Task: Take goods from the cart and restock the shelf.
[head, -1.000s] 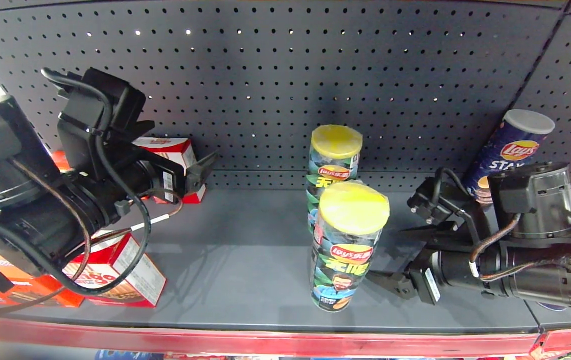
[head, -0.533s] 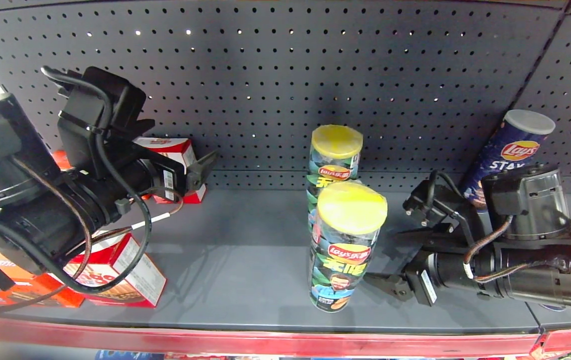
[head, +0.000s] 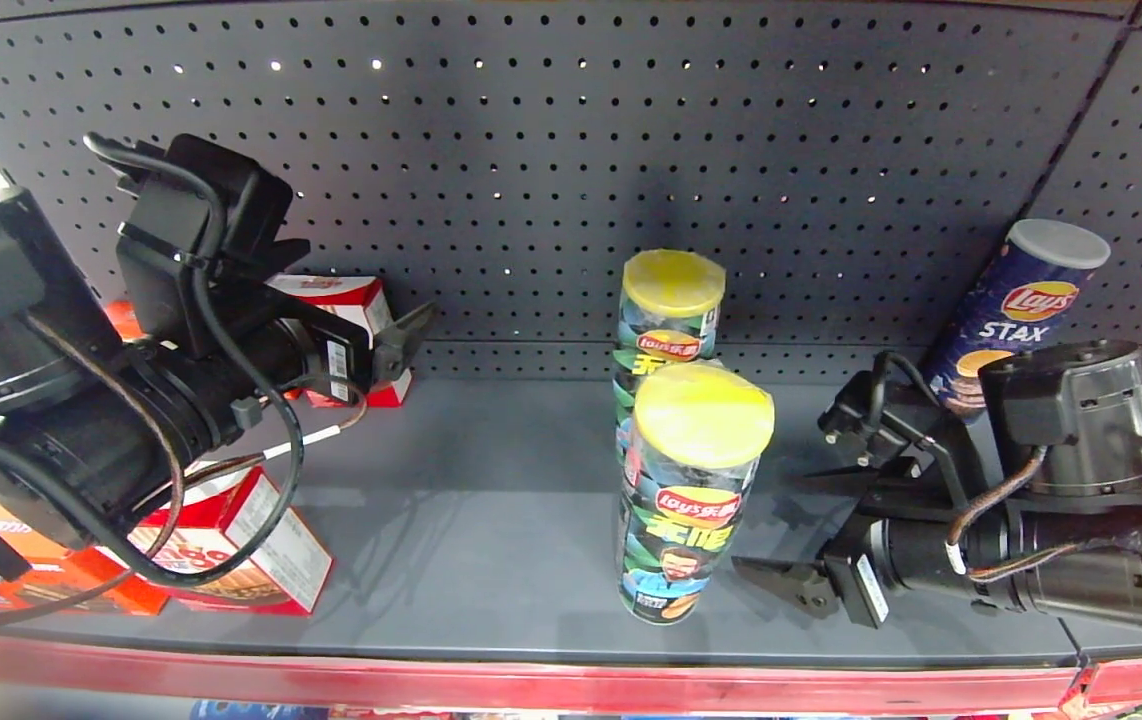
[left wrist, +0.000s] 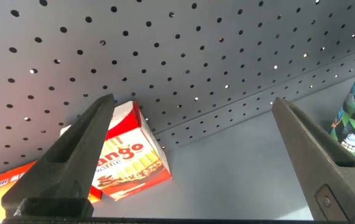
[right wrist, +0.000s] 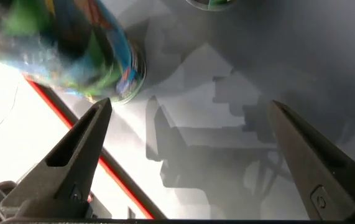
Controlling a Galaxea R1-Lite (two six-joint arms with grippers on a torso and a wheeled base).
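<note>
Here, my right gripper [head: 776, 520] hangs wide open just beside the front chip can [head: 691, 490], not touching it. That can stands upright near the front edge of the shelf [head: 491, 520], with a second yellow-lidded can [head: 669, 305] right behind it. A blue can [head: 1016, 300] leans against the pegboard [head: 551, 150] toward the shelf's right end. My left gripper [head: 371, 285], also spread wide and empty, sits over the left end, near the red wafer boxes [head: 261, 545].

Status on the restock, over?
Left gripper open, right gripper open, both empty. Front chips can upright on shelf, beside right gripper. Second can close behind it.
</note>
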